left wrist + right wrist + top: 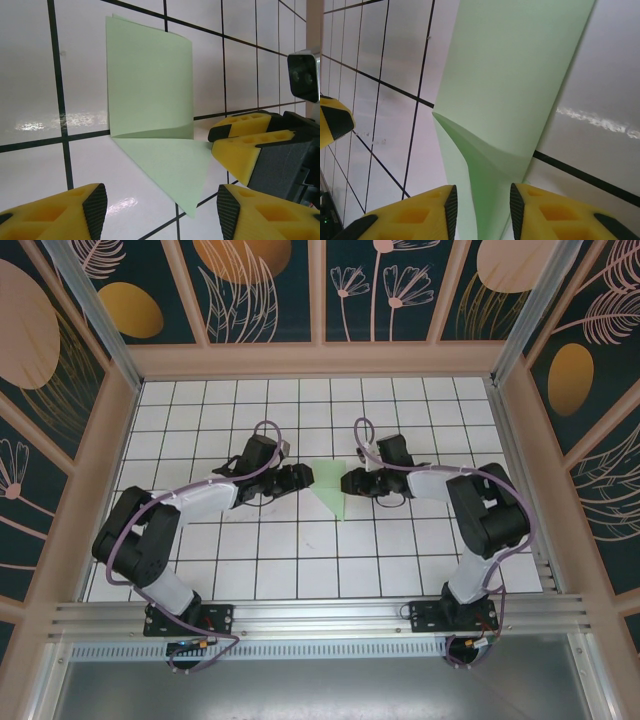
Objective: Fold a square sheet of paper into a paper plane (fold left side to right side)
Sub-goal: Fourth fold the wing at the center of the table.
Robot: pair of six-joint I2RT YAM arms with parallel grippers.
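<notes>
The square sheet of paper [150, 85] lies part-folded on the tabletop [200, 570] between the arms. My left tool [161, 207] stands released just short of it, while the right tool [481, 210] straddles a raised flap, and I cannot tell whether it pinches. I'd pin the sheet with the left tool, match the edges, then press the crease.

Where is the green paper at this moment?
In the top view the paper lies partly folded on the table, between the left gripper and the right gripper.
</notes>
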